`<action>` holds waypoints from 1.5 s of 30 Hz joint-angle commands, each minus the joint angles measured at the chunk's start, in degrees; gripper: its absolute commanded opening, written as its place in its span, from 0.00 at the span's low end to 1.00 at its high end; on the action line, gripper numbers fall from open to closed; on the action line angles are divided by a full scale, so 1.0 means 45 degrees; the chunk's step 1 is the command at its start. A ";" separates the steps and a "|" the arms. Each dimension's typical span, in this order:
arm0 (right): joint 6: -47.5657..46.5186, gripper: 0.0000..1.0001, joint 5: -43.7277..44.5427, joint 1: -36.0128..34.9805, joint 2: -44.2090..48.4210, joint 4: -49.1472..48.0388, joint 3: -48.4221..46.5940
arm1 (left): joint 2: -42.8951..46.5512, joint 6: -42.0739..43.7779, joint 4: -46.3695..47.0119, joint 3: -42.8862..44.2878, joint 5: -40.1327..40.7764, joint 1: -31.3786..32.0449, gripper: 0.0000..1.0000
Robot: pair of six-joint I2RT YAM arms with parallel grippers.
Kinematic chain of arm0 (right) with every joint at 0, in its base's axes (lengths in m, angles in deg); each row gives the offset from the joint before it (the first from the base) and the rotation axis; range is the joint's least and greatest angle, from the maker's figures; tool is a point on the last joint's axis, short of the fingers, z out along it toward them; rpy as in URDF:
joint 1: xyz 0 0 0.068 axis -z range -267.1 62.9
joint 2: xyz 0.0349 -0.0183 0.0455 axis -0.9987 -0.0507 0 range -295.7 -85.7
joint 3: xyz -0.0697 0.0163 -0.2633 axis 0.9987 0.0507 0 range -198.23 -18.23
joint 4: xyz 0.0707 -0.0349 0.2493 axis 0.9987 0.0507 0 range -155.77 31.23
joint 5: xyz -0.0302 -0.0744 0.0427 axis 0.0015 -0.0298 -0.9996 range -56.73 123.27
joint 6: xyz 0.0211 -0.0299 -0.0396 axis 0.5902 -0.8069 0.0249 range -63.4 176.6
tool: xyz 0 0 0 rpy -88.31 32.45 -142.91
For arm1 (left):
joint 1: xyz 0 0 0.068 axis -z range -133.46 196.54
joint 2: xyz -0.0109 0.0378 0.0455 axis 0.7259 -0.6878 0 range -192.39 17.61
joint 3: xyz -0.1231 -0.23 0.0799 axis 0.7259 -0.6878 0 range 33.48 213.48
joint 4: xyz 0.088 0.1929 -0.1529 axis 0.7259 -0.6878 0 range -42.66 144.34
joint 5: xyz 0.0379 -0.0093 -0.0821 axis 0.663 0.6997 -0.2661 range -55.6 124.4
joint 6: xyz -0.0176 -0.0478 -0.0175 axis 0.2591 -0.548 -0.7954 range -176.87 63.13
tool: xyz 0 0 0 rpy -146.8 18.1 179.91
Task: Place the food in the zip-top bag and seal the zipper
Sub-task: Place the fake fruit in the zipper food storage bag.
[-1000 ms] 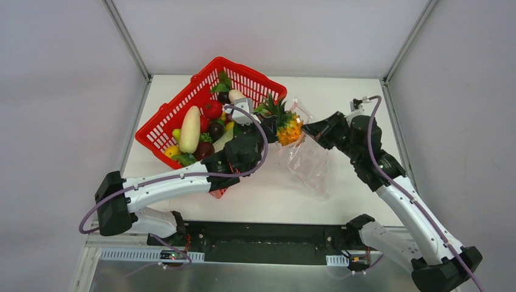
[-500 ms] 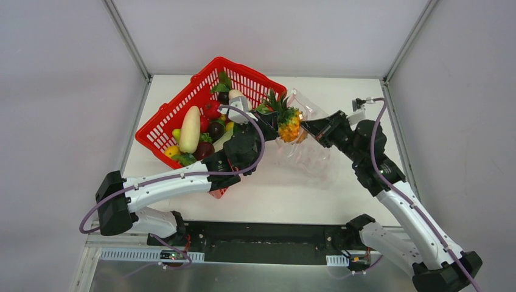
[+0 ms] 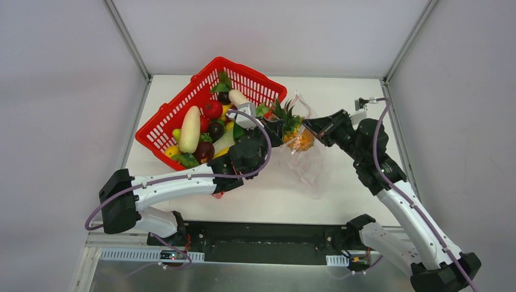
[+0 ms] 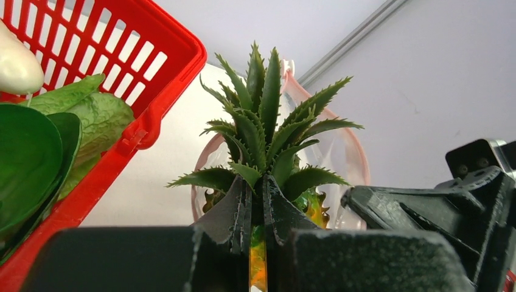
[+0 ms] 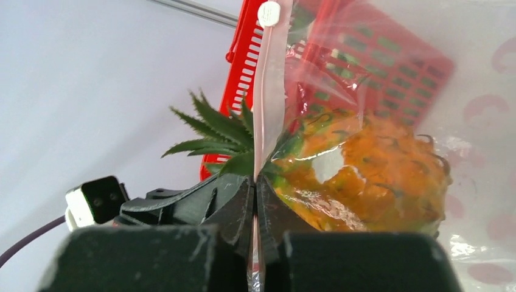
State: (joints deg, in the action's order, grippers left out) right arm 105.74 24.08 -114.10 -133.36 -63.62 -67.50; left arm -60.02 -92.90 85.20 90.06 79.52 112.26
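Observation:
My left gripper (image 3: 278, 126) is shut on the green leaf crown of the orange pineapple (image 3: 299, 139). In the left wrist view the leaves (image 4: 268, 131) fan out above the left gripper (image 4: 255, 204). The pineapple's body (image 5: 371, 176) sits inside the mouth of the clear zip-top bag (image 3: 309, 163), with the crown outside. My right gripper (image 3: 311, 126) is shut on the bag's pink zipper (image 5: 268, 91) and holds the mouth up, the right gripper (image 5: 255, 182) pinching that strip. The bag's pink rim (image 4: 362, 159) forms an open loop behind the leaves.
The red mesh basket (image 3: 182, 103) sits tilted at the back left, close to my left arm. It holds a white radish (image 3: 190, 129), a red fruit (image 3: 212, 109), an eggplant (image 3: 216, 130) and green leaves (image 3: 185, 160). Grey walls enclose the white table (image 3: 261, 194).
The pineapple has moved slightly right and down, still at the bag's mouth. My left arm followed it rightward. The bag's mouth stays pinched by my right gripper.

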 commanded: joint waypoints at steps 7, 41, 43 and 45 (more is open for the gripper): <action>-0.0089 0.00 -0.0594 0.0751 -0.0220 0.0028 -0.0808 | 0.0192 0.2498 -0.1205 0.1616 -0.2394 0.0192 0.32; -0.6007 0.00 0.2267 0.1302 0.1960 0.3070 -0.1812 | 0.1460 0.3101 -1.1605 0.4265 -0.8381 -0.6319 0.99; -0.5897 0.00 0.1827 0.1304 0.1570 0.3074 -0.1887 | 0.0993 0.3433 -1.1928 0.4472 -0.9458 -0.6898 0.98; -0.5751 0.00 0.1579 0.1304 0.1237 0.3071 -0.1953 | 0.0352 0.4199 -1.2580 0.5000 -1.0148 -0.7110 0.97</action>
State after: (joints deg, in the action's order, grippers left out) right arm 80.35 34.64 -108.55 -125.23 -48.84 -75.44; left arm -54.53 -79.24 34.01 108.18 43.29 82.31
